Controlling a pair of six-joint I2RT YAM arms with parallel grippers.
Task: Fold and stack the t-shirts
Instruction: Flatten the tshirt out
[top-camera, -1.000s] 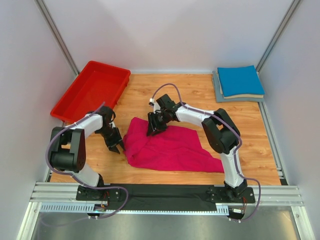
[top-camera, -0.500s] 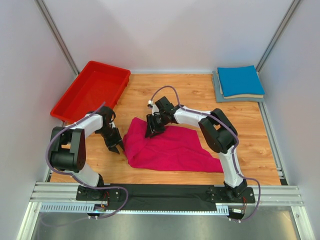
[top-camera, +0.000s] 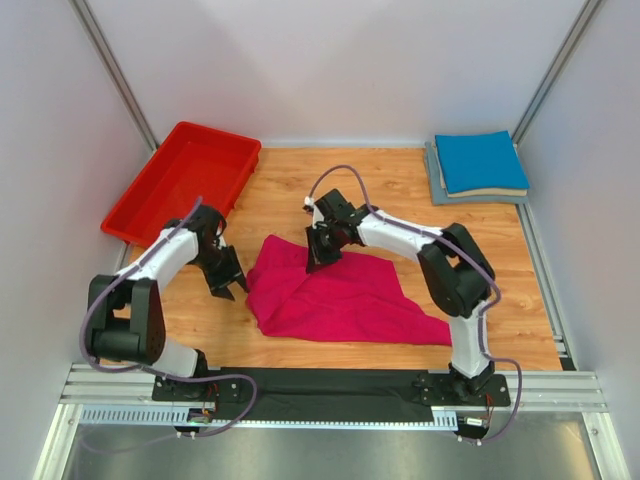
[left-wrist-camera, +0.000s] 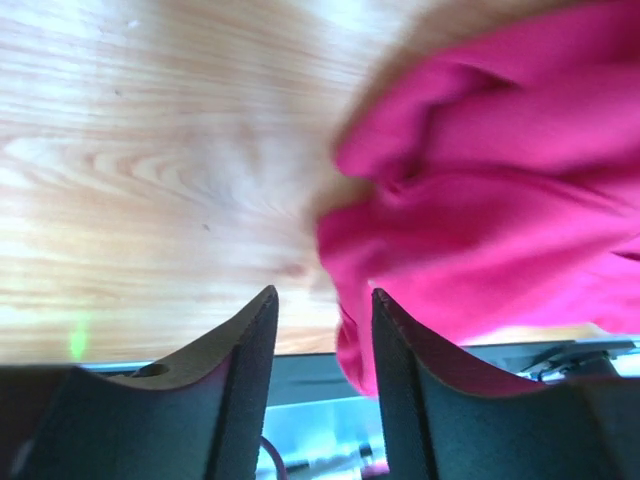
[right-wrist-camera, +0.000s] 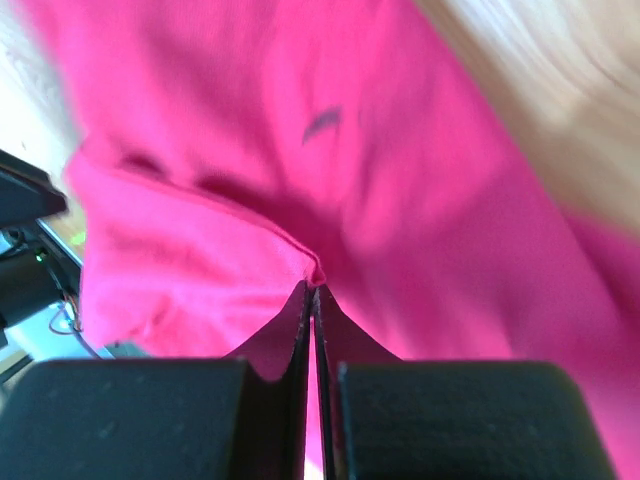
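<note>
Between the pressed-together tips of the right gripper (right-wrist-camera: 312, 292), a ridge of the magenta t-shirt (right-wrist-camera: 400, 170), nipped likely for folding over; just beside the spread, empty left gripper (left-wrist-camera: 322, 295), that shirt's rumpled edge, within reach.

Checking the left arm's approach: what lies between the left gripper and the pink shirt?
Only a thin strip of bare table separates the left gripper from the pink shirt, clearest in the top view.

No legible text, labels or numbers
</note>
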